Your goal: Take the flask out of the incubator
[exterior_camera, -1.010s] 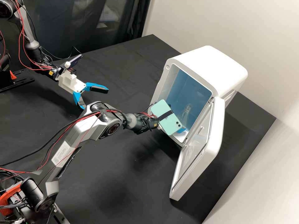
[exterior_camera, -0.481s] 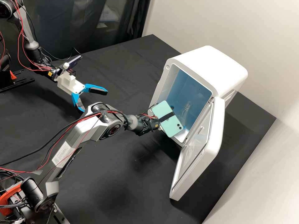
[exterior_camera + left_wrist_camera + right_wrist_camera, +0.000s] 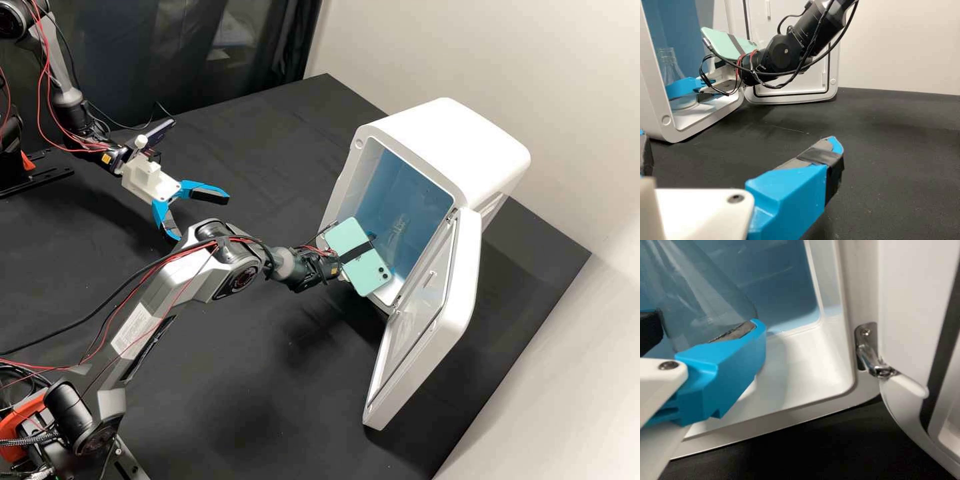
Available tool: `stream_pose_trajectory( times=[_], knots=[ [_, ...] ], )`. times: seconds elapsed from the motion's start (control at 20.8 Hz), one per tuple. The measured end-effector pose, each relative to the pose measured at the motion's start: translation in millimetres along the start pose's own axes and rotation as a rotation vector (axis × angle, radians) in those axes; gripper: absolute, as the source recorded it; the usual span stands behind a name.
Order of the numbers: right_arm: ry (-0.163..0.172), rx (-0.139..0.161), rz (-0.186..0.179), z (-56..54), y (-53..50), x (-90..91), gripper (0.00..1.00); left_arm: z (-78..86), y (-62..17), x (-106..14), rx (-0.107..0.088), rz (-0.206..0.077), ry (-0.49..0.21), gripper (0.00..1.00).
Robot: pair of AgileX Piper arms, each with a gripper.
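A clear glass flask (image 3: 695,290) stands inside the white incubator (image 3: 453,143), on its floor against the blue lining. My right gripper (image 3: 705,325) is inside the chamber, with the flask's wide body between its blue fingers (image 3: 725,367) and both pads against the glass. From the left wrist view, the flask (image 3: 666,62) rises above the right gripper (image 3: 687,90) in the incubator's (image 3: 655,117) opening. The high view shows the flask (image 3: 399,230) faintly beyond the mint-green device (image 3: 357,257) on the right wrist. My left gripper (image 3: 200,215) hangs open over the bench, well away from the incubator.
The incubator door (image 3: 427,313) is swung wide open toward the bench's near right, its metal hinge (image 3: 872,360) close beside the right gripper. The black bench (image 3: 280,387) spreads in front of the incubator. A pale wall stands close behind it.
The right wrist has shifted slightly farther into the incubator opening. The left gripper has drifted a little to the left and stays open.
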Motion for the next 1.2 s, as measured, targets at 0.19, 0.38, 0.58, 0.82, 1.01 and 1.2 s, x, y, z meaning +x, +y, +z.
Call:
stream_pose_trajectory(
  times=[0.19,0.38,0.58,0.82,1.01,1.2],
  knots=[
    [0.003,-0.003,0.004,1.2,-0.2,-0.6,0.00,0.0,0.0,0.0,0.000,0.000,0.000,1.00],
    [0.006,-0.003,0.007,1.8,-0.3,-1.0,0.00,0.3,-1.6,-1.5,-0.003,-0.007,0.001,1.00],
    [0.002,-0.007,0.008,5.4,-1.5,-3.0,0.00,2.9,-3.0,-1.4,-0.003,-0.013,-0.008,1.00],
    [0.016,-0.010,0.020,11.8,-3.1,-11.1,0.00,5.1,-3.5,-0.8,-0.001,-0.015,-0.016,1.00],
    [0.027,-0.002,0.010,17.7,-1.4,-21.1,0.00,7.8,-4.4,-0.5,-0.001,-0.018,-0.025,1.00],
    [0.037,-0.003,0.006,21.4,-0.2,-29.0,0.00,10.2,-6.9,-1.9,-0.004,-0.028,-0.031,1.00]
  ],
)
